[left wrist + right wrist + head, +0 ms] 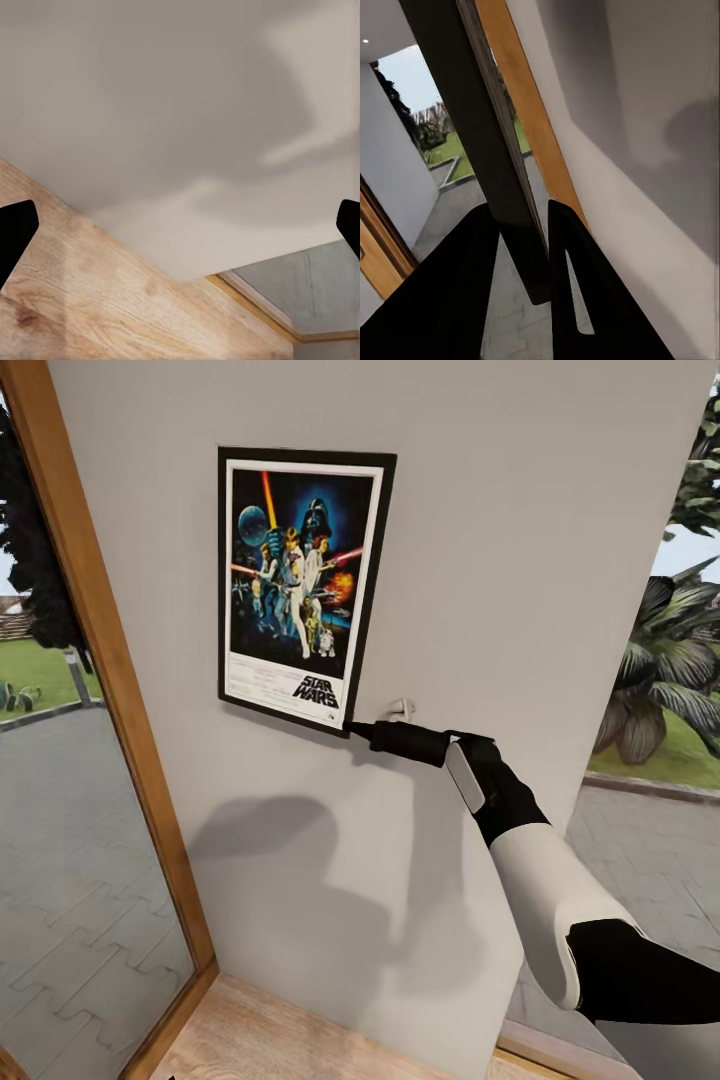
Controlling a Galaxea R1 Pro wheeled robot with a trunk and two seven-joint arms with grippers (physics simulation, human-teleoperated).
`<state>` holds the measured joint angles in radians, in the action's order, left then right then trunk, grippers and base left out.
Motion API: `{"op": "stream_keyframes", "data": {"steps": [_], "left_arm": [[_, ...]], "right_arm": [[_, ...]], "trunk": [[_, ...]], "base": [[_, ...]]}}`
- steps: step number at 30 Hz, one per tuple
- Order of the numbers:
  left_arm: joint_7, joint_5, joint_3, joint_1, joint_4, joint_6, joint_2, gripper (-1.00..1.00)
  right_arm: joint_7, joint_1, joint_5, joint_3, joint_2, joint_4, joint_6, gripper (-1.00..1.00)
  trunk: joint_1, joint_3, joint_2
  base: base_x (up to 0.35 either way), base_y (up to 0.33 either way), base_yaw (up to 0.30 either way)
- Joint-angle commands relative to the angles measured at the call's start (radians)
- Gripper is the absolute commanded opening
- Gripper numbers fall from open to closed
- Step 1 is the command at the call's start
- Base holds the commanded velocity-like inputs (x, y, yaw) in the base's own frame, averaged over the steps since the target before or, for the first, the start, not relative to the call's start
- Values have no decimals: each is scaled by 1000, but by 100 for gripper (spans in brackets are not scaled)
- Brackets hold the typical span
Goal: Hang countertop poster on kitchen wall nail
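Timber window frame runs down our left, warm-grained against the matte pale wall. Next comes the poster, held just off that wall, slightly tilted, its black frame and white border crisp around glossy dark art. We judge it light, stiff and thin, best held by pinching a frame edge, since the face looks slippery and easily marked. Just beside its lower corner a small pale nail juts out. Our right gripper has its fingers closed tightly on that corner's frame edge. Our left gripper has its jaws spread wide, holding nothing, facing the wall and wooden floor.
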<state>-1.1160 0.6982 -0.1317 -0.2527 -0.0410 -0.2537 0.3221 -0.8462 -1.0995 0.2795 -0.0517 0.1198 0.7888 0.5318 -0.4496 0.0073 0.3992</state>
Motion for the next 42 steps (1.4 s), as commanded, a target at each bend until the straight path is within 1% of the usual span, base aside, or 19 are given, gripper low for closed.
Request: {"op": "stream_keyframes", "data": {"steps": [1,4,9,12,19,38,42], "left_arm": [[-2,-8,-8,0,1,-6,0,100],[-2,-8,-8,0,1,-6,0,100],[-2,-8,-8,0,1,-6,0,100],[-2,-8,-8,0,1,-6,0,100],[-2,-8,-8,0,1,-6,0,100],[-2,-8,-8,0,1,-6,0,100],[-2,-8,-8,0,1,-6,0,100]], "right_arm": [[11,0,9,0,0,0,8,-100],[24,0,9,-1,0,0,8,-100],[29,0,10,-60,0,1,8,-100],[30,0,10,-74,0,1,8,-100],[30,0,11,-81,0,3,8,-100],[30,0,12,-80,0,6,8,-100],[30,0,22,-80,0,6,8,-100]], "trunk": [[0,0,1],[0,0,1],[0,0,1],[0,0,1],[0,0,1],[0,0,1],[0,0,1]], "base": [[0,0,0],[0,0,0],[0,0,0],[0,0,0],[0,0,0],[0,0,0],[0,0,0]]}}
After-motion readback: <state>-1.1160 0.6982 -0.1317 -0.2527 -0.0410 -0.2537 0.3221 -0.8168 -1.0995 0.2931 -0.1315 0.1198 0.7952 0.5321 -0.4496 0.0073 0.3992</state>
